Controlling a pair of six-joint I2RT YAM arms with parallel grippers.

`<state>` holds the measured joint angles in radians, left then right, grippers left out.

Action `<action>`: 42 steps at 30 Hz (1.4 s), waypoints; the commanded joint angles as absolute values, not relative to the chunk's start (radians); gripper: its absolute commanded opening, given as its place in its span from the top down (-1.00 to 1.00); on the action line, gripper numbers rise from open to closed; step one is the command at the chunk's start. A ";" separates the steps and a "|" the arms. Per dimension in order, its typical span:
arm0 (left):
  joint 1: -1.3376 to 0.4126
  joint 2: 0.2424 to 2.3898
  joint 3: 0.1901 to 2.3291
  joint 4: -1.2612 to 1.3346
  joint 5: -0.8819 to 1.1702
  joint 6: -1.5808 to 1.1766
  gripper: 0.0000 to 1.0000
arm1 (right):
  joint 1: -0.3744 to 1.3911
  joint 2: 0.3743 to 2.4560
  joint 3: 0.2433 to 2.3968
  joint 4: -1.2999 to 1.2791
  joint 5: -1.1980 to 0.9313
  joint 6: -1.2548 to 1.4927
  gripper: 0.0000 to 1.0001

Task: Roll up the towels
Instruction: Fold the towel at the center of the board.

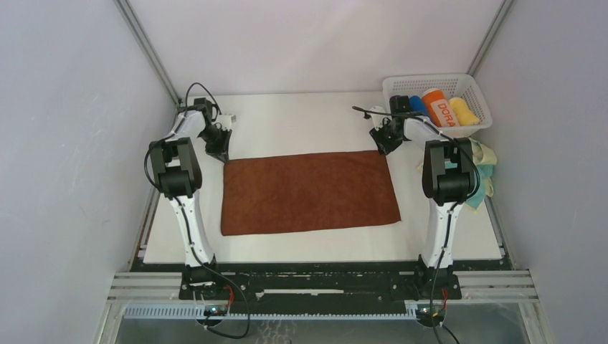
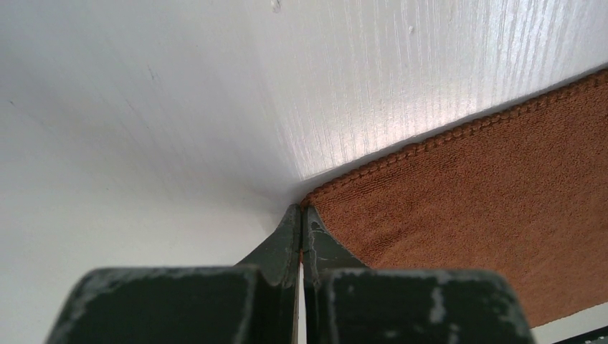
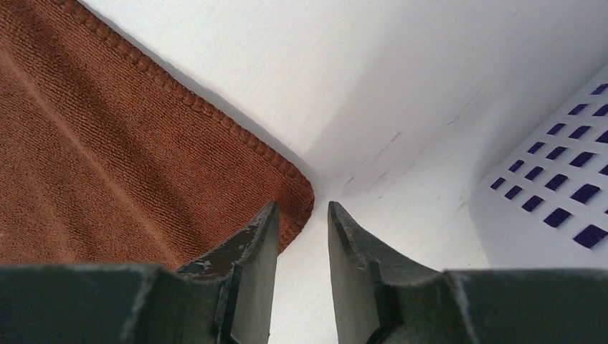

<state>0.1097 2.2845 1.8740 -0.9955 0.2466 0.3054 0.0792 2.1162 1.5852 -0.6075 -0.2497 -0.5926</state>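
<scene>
Now: rust-brown towel point(image 1: 308, 192) lies flat and unrolled in the middle of the table point(image 1: 301, 118), long side running left to right. Left gripper point(image 2: 301, 211) sits at the towel's far-left corner, jaws pressed together, tips right at the hem; cannot tell whether any cloth is pinched. Right gripper point(image 3: 301, 208) sits at the far-right corner, jaws a narrow gap apart, holding nothing; the corner lies just beside one finger, bare table showing in the gap. Teal-and-cream towel point(image 1: 487, 172) lies crumpled at the right table edge, partly hidden by the right arm, near the white basket point(image 1: 437, 79).
</scene>
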 commanded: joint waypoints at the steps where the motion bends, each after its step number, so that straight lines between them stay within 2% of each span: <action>1: 0.112 2.250 1.890 -0.974 0.218 0.308 1.00 | 0.076 2.140 1.638 -0.638 -0.260 -0.618 0.39; 11: 0.111 2.253 1.889 -0.969 0.212 0.307 1.00 | 0.088 2.255 1.736 -0.766 -0.201 -0.669 0.40; 16: 0.111 2.251 1.885 -0.969 0.209 0.306 1.00 | 0.100 2.299 1.788 -0.834 -0.175 -0.693 0.61; 18: 0.111 2.243 1.881 -0.967 0.203 0.305 1.00 | 0.108 2.305 1.801 -0.841 -0.154 -0.701 0.73; 20: 0.111 2.226 1.872 -0.952 0.201 0.303 1.00 | 0.113 2.302 1.809 -0.837 -0.119 -0.708 0.97; 21: 0.110 2.212 1.862 -0.942 0.200 0.300 1.00 | 0.113 2.297 1.809 -0.827 -0.103 -0.708 1.00; 29: 0.111 2.059 1.772 -0.808 0.080 0.267 1.00 | 0.101 2.167 1.771 -0.741 -0.078 -0.672 1.00; 42: 0.110 1.720 1.410 -0.548 0.025 0.170 1.00 | 0.108 1.815 1.431 -0.504 -0.038 -0.630 1.00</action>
